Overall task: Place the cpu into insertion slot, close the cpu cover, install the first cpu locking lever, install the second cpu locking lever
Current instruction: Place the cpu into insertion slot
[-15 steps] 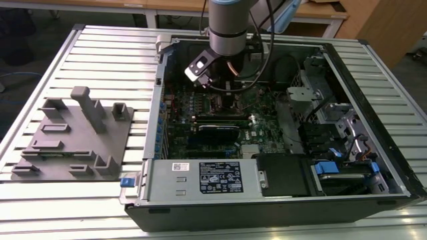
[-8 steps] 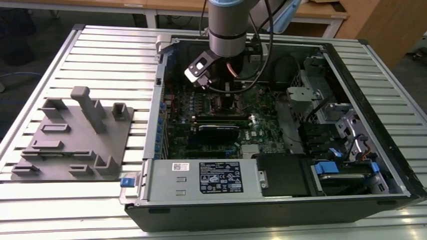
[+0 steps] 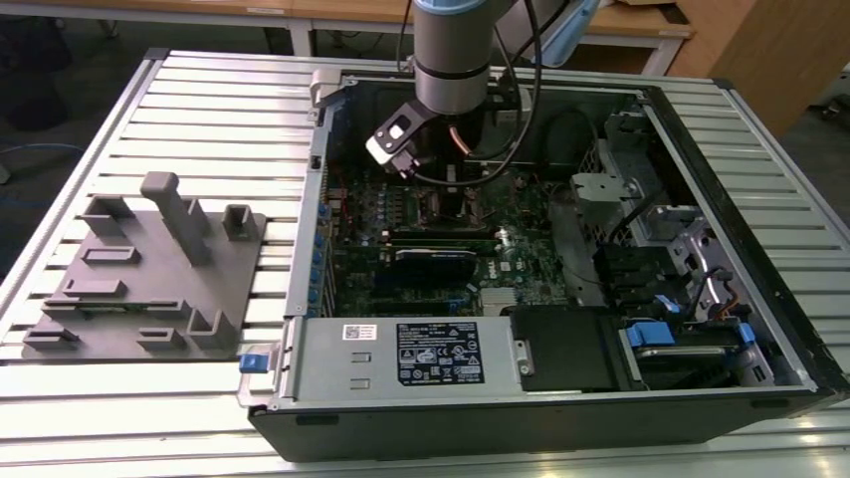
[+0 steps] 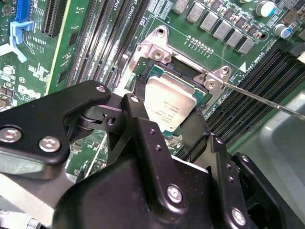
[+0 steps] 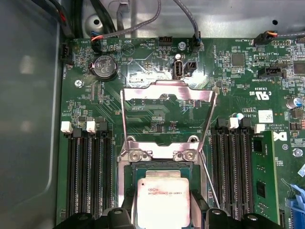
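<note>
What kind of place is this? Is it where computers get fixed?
Probably a robot lab or workshop. An open computer case lies on a slatted metal table, a robot arm reaches down into it, and wooden desks stand behind.

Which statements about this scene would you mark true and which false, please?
1. The cpu cover stands open, lifted off the cpu. True.
2. The cpu lies on the table outside the computer case. False: it sits at the insertion slot, beneath the claw.
3. Long black memory slots run on both sides of the insertion slot. True.
4. The computer case is closed. False: its side is open, and the green motherboard shows.
</note>
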Motion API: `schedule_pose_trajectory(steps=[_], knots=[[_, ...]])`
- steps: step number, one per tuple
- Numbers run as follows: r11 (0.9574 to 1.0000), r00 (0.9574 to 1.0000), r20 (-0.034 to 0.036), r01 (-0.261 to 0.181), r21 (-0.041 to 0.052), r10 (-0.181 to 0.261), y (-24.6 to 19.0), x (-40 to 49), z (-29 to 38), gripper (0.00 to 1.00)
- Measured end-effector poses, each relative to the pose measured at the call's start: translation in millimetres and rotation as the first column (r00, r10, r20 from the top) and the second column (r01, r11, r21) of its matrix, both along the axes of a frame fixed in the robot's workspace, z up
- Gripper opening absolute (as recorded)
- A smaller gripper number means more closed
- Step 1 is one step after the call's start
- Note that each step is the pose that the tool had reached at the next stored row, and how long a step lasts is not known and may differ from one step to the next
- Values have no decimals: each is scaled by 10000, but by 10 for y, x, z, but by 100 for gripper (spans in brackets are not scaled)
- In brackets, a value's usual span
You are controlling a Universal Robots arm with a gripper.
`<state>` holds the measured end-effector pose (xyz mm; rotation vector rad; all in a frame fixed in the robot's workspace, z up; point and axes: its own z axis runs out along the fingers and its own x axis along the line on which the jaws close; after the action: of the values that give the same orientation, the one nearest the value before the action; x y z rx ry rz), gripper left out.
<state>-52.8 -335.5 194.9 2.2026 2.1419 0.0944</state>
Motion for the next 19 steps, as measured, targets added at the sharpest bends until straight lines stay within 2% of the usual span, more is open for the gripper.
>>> schedule_pose_trajectory(steps=[19], knots=[[10000,10000,-1,-6,0,6,1,21,-6,54]])
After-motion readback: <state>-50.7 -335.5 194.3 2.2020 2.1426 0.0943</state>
